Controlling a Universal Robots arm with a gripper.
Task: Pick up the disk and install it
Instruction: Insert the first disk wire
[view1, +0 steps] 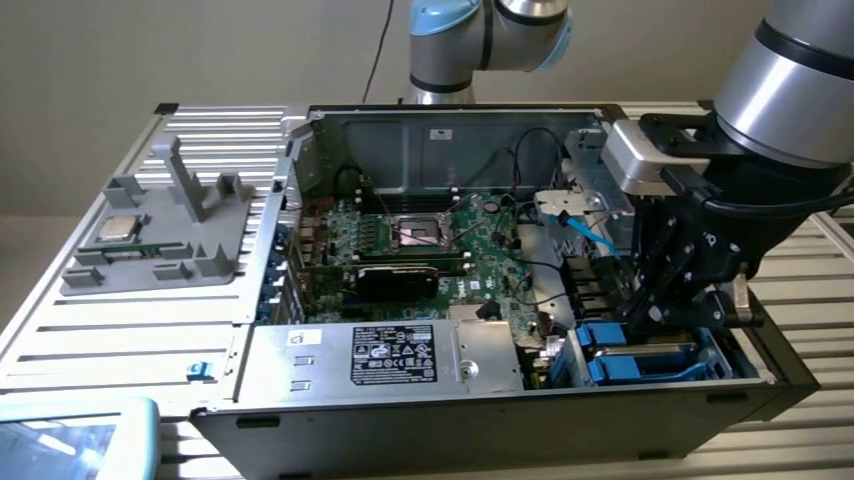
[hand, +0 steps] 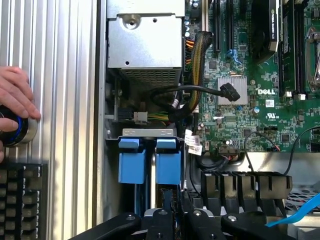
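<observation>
Looking from the exterior view: the gripper (view1: 657, 312) is low inside the open computer case (view1: 267, 260), over the drive bay at the near corner on the exterior view's right.
Disk, exterior view: the disk (view1: 630, 352) sits in that bay, its blue carrier showing just beneath the gripper.
Worktop: a grey parts holder (view1: 167, 240) stands well apart on the exterior view's left.
Wrist view, disk: two blue carriers lie side by side in the bay; the disk (hand: 167, 162) is the one in line with the gripper (hand: 169, 212), the other carrier (hand: 130, 161) just beside it.
Gripper state: drawn nearly together just over the disk's end; whether it pinches the carrier I cannot tell.
Hand: a person's hand (hand: 15, 100) rests on a round button (hand: 20, 131) outside the case.
Handling: probably stiff, fairly heavy and shock-sensitive, with smooth metal faces.
Where to hold: best by the blue carrier's end tabs or long edges, kept square to the bay.
</observation>
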